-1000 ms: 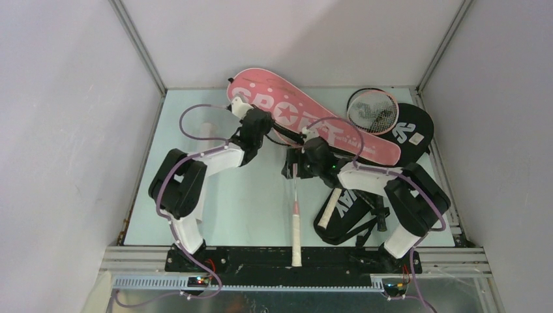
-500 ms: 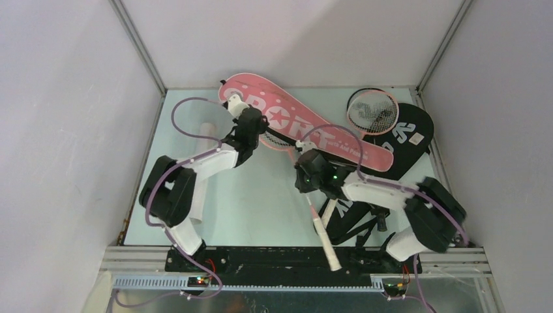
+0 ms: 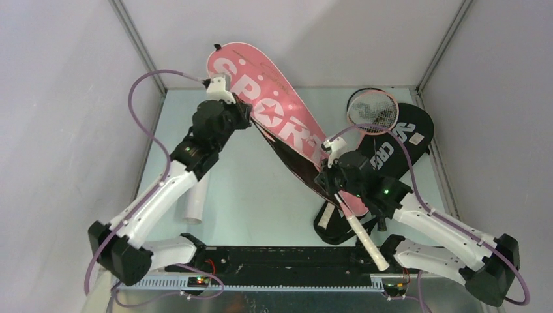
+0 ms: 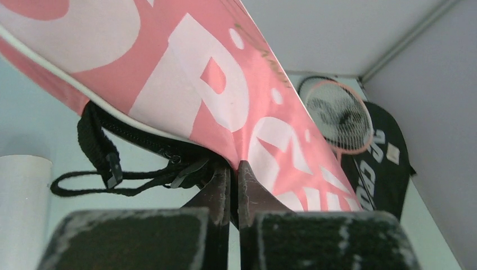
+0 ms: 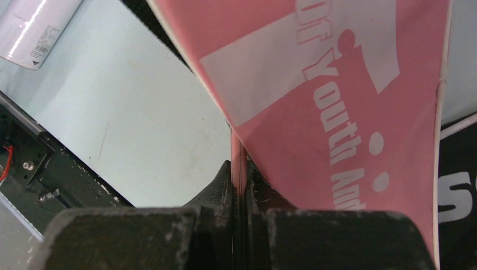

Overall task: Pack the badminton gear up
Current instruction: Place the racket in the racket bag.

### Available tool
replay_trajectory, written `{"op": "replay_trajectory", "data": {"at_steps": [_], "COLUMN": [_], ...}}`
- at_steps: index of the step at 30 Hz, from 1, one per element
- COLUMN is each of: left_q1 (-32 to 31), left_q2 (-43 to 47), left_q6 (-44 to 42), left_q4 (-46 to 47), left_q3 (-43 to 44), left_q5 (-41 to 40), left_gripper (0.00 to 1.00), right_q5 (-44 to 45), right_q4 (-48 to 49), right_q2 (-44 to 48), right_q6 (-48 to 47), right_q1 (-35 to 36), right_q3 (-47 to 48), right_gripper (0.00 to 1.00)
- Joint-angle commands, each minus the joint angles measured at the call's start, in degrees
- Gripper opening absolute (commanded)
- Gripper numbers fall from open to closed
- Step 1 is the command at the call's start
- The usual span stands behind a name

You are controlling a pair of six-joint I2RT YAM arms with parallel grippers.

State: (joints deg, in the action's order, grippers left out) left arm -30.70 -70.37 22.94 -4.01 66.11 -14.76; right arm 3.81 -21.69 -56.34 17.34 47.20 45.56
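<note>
Left tool (image 4: pixel 233 169) pinched tight on edge of pink "SPORT" bag (image 4: pixel 225 95), which slants up ahead of it. Right tool (image 5: pixel 239 169) clamped on pink racket (image 3: pixel 362 233) shaft; shaft runs under bag, handle behind tool.

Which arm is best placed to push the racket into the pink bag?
Probably right: the right gripper is shut on the racket; the left gripper pinches the pink bag, holding it up.

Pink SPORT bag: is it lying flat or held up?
Held up and tilted. The left tool pinches the pink SPORT bag by its edge, and its wide end rises in front of the back wall.
</note>
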Motion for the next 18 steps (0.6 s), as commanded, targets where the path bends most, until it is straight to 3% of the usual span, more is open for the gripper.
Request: {"op": "replay_trajectory", "data": {"at_steps": [1, 7, 10, 13, 18], "left_q1": [0.2, 0.1, -0.9, -1.8, -1.8], "left_q2": [7.2, 16.9, 15.2, 12.3, 9.0], "left_q6": [-6.9, 1.9, 2.9, 2.2, 3.2], "left_q4": [-11.2, -1.7, -0.5, -2.2, -1.3], "left_q3": [-0.4, -17.0, -17.8, -16.4, -17.2], "left_q5": [8.0, 15.1, 20.8, 22.9, 24.7], "left_gripper": [0.00, 0.00, 0.00, 0.00, 0.00], "right_q5": [4.9, 0.7, -2.3, -11.6, -19.0], "right_q4": [-1.1, 9.3, 16.5, 23.5, 26.4], "right_q2": [2.4, 0.5, -3.3, -7.0, -11.0], "right_q6": [-0.7, 2.0, -1.3, -6.7, -14.1], "right_q1": [-3.3, -1.8, 0.5, 1.0, -0.1], "right_q3": [0.6, -2.7, -2.9, -1.9, 0.3], "right_gripper": [0.00, 0.00, 0.00, 0.00, 0.00]}}
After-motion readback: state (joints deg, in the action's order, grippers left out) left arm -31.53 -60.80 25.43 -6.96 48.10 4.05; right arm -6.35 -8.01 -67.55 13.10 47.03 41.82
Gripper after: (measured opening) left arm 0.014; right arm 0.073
